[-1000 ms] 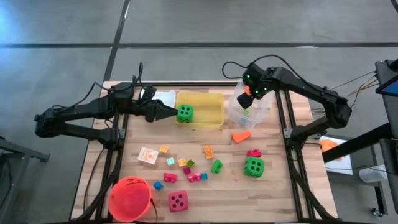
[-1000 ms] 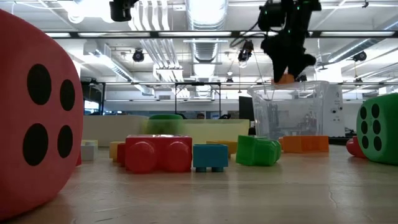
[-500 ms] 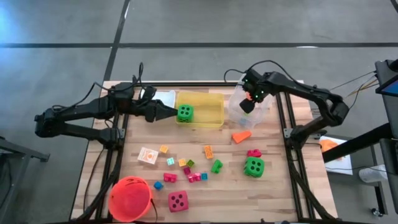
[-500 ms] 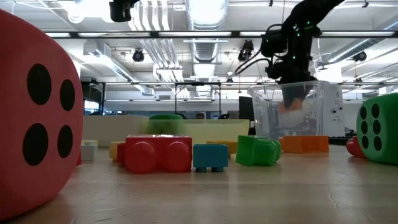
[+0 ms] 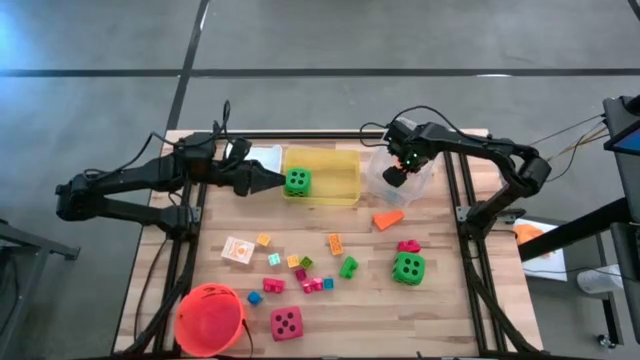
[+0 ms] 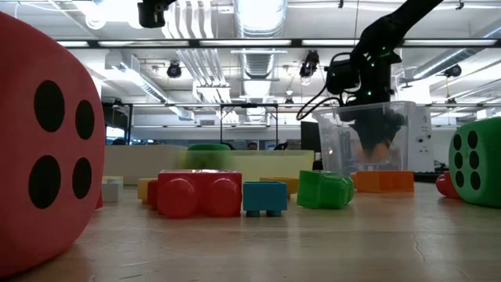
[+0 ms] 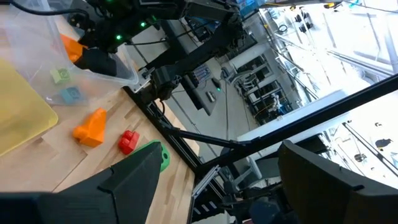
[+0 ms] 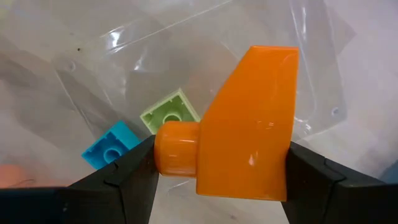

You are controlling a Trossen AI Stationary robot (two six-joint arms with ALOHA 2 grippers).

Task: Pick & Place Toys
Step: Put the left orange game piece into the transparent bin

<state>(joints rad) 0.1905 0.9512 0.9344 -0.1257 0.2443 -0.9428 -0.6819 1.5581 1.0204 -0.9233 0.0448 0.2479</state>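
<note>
Orange wedge stays clamped in our right gripper inside the clear bin; opening crooked could snag it on a finger. Left gripper open.

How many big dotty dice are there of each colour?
Green dice: 2 (one in the yellow bin, one on the table)
Pink-red dice: 1
Total: 3
</note>
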